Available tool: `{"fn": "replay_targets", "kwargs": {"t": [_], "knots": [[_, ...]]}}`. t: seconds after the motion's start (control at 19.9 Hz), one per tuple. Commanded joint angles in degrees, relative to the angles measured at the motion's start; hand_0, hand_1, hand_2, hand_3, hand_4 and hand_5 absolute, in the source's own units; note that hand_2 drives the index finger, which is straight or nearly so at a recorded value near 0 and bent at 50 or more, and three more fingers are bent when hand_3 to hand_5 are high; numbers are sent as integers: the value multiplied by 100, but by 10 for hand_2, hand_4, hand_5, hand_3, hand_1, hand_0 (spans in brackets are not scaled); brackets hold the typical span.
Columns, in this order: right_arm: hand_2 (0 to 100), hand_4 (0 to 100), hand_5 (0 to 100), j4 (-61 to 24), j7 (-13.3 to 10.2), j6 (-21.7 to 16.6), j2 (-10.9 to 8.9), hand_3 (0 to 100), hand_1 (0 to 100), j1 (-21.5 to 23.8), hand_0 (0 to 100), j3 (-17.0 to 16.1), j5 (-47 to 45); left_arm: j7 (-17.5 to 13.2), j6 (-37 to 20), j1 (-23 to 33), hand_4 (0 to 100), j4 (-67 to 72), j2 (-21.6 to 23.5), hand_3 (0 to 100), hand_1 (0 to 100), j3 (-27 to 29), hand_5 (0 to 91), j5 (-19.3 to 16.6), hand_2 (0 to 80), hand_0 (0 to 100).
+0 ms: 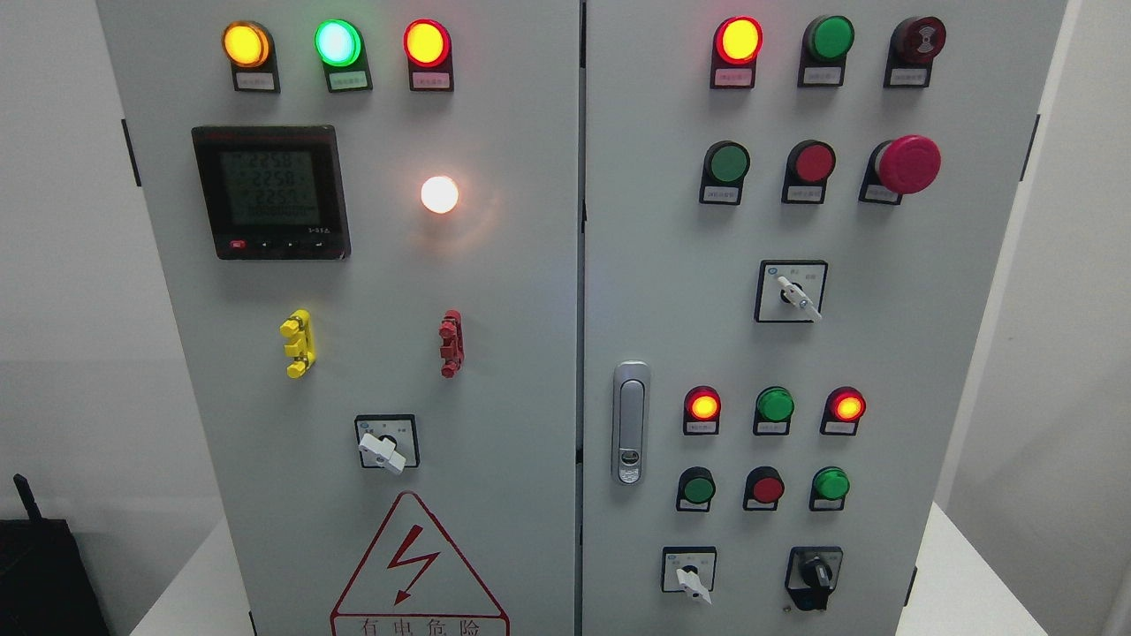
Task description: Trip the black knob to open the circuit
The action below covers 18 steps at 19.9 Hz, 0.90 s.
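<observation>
Black rotary knob [814, 574], low on the right door of the grey steel cabinet [530, 291], looks stiff and detented; you should pinch its raised rib, though neither hand is visible.

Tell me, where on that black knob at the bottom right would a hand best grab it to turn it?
Probably by the raised bar across the black knob, pinched on its two flat sides with the hand coming straight at the cabinet front. The bar stands nearly upright and sticks out from its square plate, offering opposing faces for fingers. The white-handled switch to its left sits well apart, so there is room. Neither robot hand is in view.
</observation>
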Motion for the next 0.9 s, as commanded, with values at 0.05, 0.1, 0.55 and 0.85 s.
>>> {"fn": "replay_targets", "kwargs": {"t": [0.05, 0.1, 0.55, 0.85], "knots": [[0, 956, 884, -373, -29, 15, 24, 1000, 935, -69, 947, -3, -20, 1, 7, -2, 0, 7, -5, 0, 389, 5, 0, 14, 0, 120], [0, 967, 896, -496, -29, 111, 24, 1000, 936, -86, 959, -3, -20, 1, -2, -2, 0, 7, -5, 0, 389, 5, 0, 14, 0, 120], [0, 1000, 944, -1156, 41, 525, 33, 1000, 957, -394, 1000, 41, -29, 1, -2, -11, 0, 7, -5, 0, 389, 5, 0, 14, 0, 120], [0, 1000, 951, -1192, 41, 745, 24, 1000, 948, -728, 1000, 67, -29, 1, 7, -2, 0, 7, -5, 0, 389, 5, 0, 14, 0, 120]]}}
